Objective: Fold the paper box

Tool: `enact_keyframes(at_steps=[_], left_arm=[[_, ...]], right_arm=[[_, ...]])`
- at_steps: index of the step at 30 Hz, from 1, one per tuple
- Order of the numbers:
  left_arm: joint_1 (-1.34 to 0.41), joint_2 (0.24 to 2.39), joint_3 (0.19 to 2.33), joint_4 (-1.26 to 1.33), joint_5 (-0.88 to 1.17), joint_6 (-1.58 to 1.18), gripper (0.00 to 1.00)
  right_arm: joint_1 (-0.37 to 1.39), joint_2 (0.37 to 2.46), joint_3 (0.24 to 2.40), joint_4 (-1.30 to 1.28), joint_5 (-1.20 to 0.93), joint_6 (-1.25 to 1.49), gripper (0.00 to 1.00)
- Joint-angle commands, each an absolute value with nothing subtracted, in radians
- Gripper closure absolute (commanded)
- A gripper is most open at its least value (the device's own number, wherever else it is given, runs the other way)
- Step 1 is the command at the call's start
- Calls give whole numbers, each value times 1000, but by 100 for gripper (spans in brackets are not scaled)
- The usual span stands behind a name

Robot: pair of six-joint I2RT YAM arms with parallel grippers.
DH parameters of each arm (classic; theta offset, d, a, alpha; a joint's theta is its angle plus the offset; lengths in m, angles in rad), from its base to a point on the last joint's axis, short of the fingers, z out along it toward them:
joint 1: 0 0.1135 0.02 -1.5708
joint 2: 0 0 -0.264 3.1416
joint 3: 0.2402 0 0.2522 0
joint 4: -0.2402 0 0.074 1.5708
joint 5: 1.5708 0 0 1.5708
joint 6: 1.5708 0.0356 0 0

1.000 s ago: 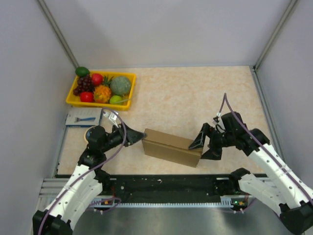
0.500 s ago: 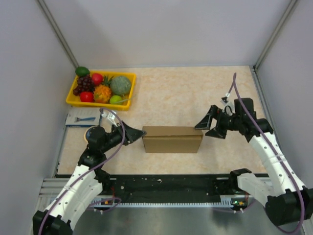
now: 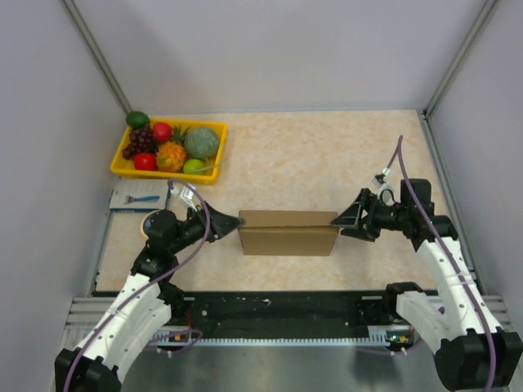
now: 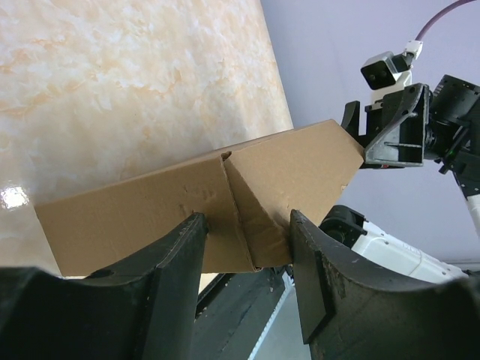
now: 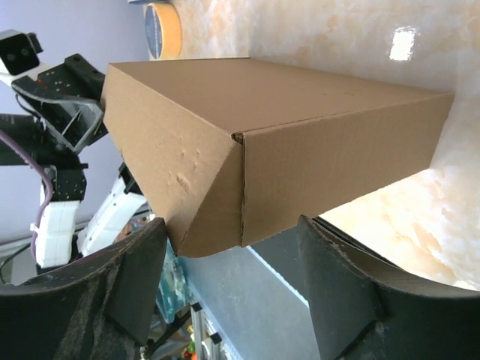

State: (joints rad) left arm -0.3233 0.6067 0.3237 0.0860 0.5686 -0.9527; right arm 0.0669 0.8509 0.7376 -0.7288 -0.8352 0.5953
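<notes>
The paper box [image 3: 288, 233] is a closed brown cardboard block standing upright at the front middle of the table. My left gripper [image 3: 237, 222] is at its left end. In the left wrist view the two fingers [image 4: 244, 225] are fairly close together and bear on either side of the box's near corner [image 4: 150, 217]. My right gripper [image 3: 337, 220] is at the box's right end. In the right wrist view its fingers [image 5: 232, 223] are wide apart, with the box's corner [image 5: 300, 112] between them.
A yellow tray [image 3: 208, 123] of fruit stands at the back left, with a blue-white packet [image 3: 139, 196] in front of it. A roll of tape [image 5: 163, 30] lies by the left arm. Grey walls close in both sides. The arms' metal rail [image 3: 270, 314] runs along the near edge.
The box has turned from slanted to square with the table edge, its left end staying at my left gripper. My right gripper left the right end, swung back and right, then returned to that end.
</notes>
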Motion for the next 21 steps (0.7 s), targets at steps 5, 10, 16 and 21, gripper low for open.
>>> enact_keyframes(at_steps=[5,10,16,21], left_arm=[[-331,627,321,23,595,-927,47],[-331,629,325,15,594,-920,47],[-331,637,327,17,597,-919,47],[-331,632,322,17,595,-919,47]], right_arm=[[26,839,666,-532,-942,635,38],[8,841,666,-499,-959,663,32],[-31,842,609,-453,-985,721,35],[-31,844,568,-414,-1005,739,44]])
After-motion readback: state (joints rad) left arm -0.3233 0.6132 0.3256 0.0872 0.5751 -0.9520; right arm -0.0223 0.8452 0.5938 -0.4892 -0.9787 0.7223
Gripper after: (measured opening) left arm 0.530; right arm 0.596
